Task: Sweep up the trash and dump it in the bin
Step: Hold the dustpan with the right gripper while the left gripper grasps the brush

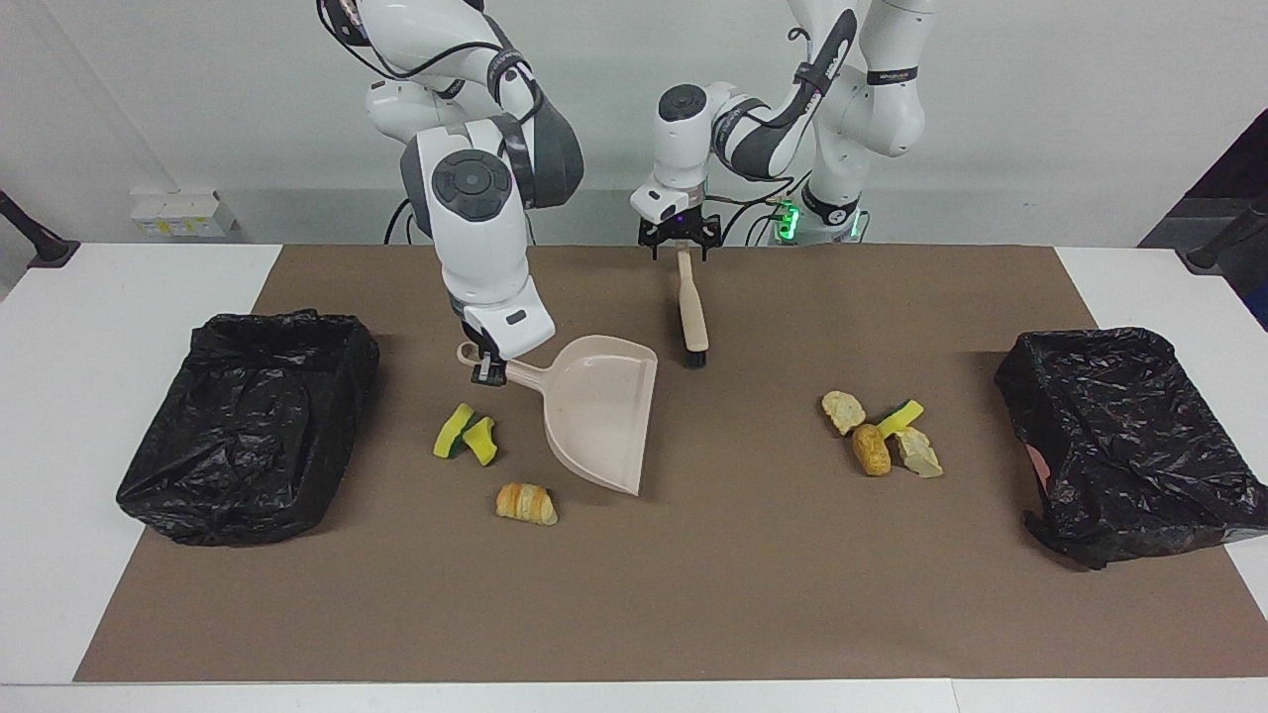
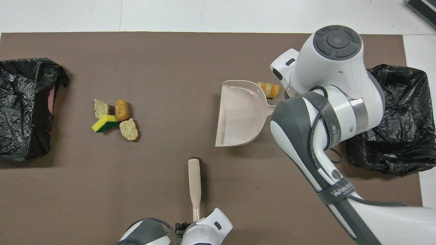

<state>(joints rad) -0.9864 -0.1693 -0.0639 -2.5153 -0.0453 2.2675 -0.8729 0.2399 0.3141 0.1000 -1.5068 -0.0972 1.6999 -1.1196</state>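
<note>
In the upper middle of the facing view, the right gripper (image 1: pixel 487 368) is clamped on the handle of the beige plastic dustpan (image 1: pixel 599 409), held tilted above the brown mat (image 1: pixel 693 594). Below it lie two yellow-and-green sponge wedges (image 1: pixel 466 434) and a striped croissant (image 1: pixel 526 502). At top centre the left gripper (image 1: pixel 678 244), fingers spread wide, straddles the handle end of the beige hand brush (image 1: pixel 691 307). Bread chunks and bun (image 1: pixel 880 444) cluster at centre right, near a black-lined bin (image 1: pixel 1129 446).

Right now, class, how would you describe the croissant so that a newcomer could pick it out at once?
Find the black-bagged bin at the right arm's end of the table. Beside it lie two sponge wedges; a little farther from the robots lies the croissant, by the dustpan. It alone is golden, ridged and striped.
</note>
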